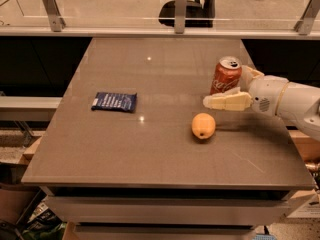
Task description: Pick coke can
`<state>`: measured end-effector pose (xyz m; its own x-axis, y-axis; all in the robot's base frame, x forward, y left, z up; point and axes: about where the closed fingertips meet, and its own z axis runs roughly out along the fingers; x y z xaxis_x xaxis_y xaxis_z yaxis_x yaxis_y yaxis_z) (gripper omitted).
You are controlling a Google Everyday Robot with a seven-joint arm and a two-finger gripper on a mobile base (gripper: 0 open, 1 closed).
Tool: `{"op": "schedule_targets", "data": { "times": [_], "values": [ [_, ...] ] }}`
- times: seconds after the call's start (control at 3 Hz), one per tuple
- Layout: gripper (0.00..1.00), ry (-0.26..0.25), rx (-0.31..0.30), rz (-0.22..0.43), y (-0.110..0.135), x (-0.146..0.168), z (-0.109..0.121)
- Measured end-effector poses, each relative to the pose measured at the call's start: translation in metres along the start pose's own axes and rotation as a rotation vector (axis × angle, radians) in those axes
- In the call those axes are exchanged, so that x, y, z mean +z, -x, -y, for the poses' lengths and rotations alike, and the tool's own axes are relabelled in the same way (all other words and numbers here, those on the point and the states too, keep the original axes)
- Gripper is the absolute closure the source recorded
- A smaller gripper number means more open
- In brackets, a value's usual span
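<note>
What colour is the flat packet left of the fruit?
The packet is dark blue, camera view; the gripper is at the coke can.

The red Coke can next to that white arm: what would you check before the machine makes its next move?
1. Red cylindrical metal coke can upright on the grey table: ok.
2. White two-finger gripper at the can, one finger in front of its base, the other behind: ok.
3. Gripper open, not yet closed on the can: ok.
4. Round orange fruit apart from the front finger, though near: ok.
5. Flat dark-blue snack packet well away across the table: ok.
6. Can centred between the fingers: cannot tell.
</note>
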<state>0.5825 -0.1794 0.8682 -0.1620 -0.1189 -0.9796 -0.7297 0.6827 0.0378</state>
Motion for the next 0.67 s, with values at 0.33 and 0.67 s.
{"op": "schedule_targets", "data": {
  "times": [0.33,0.67],
  "values": [
    [0.0,0.028,-0.004,0.012,0.0036,0.0165,-0.0019],
    [0.18,0.031,-0.005,0.012,0.0041,0.0174,-0.0035]
  ]
}}
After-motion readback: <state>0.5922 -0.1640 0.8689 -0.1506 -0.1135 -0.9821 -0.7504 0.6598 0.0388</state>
